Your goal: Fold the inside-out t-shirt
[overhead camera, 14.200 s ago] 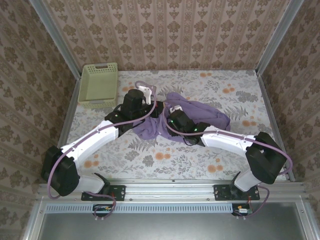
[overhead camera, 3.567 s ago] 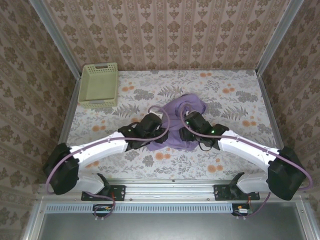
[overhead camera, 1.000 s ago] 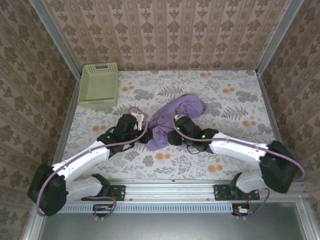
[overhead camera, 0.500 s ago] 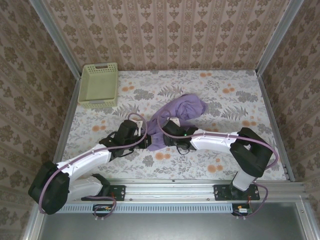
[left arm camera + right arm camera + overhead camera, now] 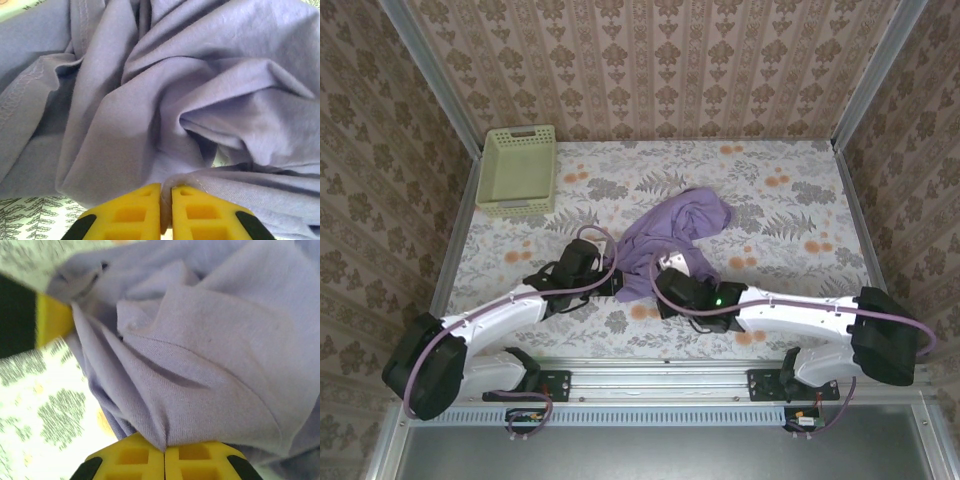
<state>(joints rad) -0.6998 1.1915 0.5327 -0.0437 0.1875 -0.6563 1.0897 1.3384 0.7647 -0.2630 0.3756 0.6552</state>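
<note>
Two pinches on the cloth are all that is in place so far. The left gripper (image 5: 166, 200) has its yellow fingers (image 5: 127, 214) pressed together on a thin fold at the near edge of the t-shirt (image 5: 672, 225). The right gripper (image 5: 164, 456) likewise has its fingers (image 5: 197, 457) closed tight, with a ridge of purple cloth rising from between them. From above, the two grippers sit close beside each other at the near-left end of the garment. The right wrist view also catches a yellow finger of the other gripper at the cloth's left edge. The t-shirt lies in a crumpled, twisted heap near the middle of the flowered table (image 5: 790, 200), running from the grippers away toward the far right. It is well apart from the green basket (image 5: 518, 170) in the far left corner. A stitched hem shows in the left wrist view, but I cannot tell which part of the garment each gripper holds. By my reading the task is at an early stage. No neat fold is visible, the sleeves and body are not laid out, and the cloth is bunched rather than flat. Spreading it out, smoothing it and making every fold all seem left to do.
</note>
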